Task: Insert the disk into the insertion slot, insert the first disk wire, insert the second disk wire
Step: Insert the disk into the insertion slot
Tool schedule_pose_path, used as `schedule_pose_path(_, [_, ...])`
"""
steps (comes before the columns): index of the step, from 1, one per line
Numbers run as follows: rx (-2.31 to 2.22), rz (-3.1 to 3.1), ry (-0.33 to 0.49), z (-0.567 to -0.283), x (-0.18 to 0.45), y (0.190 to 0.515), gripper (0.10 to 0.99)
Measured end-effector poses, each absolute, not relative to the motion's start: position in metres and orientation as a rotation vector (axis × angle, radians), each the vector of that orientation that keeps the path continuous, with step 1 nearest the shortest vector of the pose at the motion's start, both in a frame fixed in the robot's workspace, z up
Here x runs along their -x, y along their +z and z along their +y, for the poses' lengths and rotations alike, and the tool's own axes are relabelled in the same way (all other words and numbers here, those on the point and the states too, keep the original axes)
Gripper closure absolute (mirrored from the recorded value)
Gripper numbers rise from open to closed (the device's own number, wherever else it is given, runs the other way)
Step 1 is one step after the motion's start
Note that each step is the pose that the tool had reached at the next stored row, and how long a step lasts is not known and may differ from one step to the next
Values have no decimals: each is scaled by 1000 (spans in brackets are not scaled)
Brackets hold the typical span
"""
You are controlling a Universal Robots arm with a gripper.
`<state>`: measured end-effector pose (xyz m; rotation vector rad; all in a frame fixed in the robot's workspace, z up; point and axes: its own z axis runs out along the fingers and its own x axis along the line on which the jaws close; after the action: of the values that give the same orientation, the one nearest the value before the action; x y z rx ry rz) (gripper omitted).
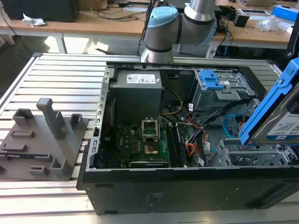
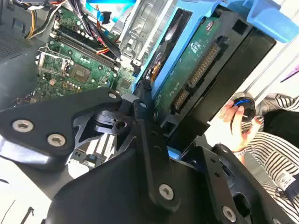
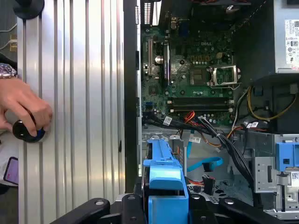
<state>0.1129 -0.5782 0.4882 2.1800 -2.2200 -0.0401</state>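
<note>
The disk (image 1: pixel 281 125), a grey drive with a white label in a bright blue carrier, hangs tilted at the exterior view's right, above the open computer case. My gripper (image 2: pixel 148 122) is shut on the disk (image 2: pixel 196 70), whose green board and connectors face the second wrist camera. In the first wrist view the gripper (image 3: pixel 165 201) clamps the blue carrier (image 3: pixel 163 175) above the case's drive corner. The insertion slot (image 1: pixel 240 155), a grey perforated cage, lies just below the disk. The first disk wire (image 3: pixel 190 116) and the looped light-blue second disk wire (image 3: pixel 206 164) lie loose inside the case.
A person's hand (image 3: pixel 24 108) rests on a black knob (image 3: pixel 26 131) on the ribbed table beside the case. A taller cage with a blue latch (image 1: pixel 214 83), the power supply (image 1: pixel 138 91) and the motherboard (image 1: pixel 140 142) fill the case. A grey fixture block (image 1: pixel 44 140) stands at the exterior view's left.
</note>
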Motion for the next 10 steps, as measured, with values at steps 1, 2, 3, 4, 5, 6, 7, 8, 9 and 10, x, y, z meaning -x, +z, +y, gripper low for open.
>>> schedule_pose_path(1, [-2180, -2220, -40, -578, -113, 487, 725])
schedule_pose_path(2, [-2180, -2220, -40, -578, -113, 485, 725])
schedule_pose_path(3, [-2180, -2220, -40, -578, -113, 483, 725])
schedule_pose_path(4, [-2180, -2220, -40, -578, -113, 482, 725])
schedule_pose_path(5, [-2180, -2220, -40, -578, -113, 479, 725])
schedule_pose_path(6, [-2180, -2220, -40, -578, -113, 477, 725])
schedule_pose_path(7, [-2180, -2220, -40, -578, -113, 474, 725])
schedule_pose_path(8, [-2180, -2220, -40, -578, -113, 472, 725])
schedule_pose_path(9, [-2180, -2220, -40, -578, -113, 471, 725])
schedule_pose_path(10, [-2180, -2220, -40, -578, -113, 471, 725])
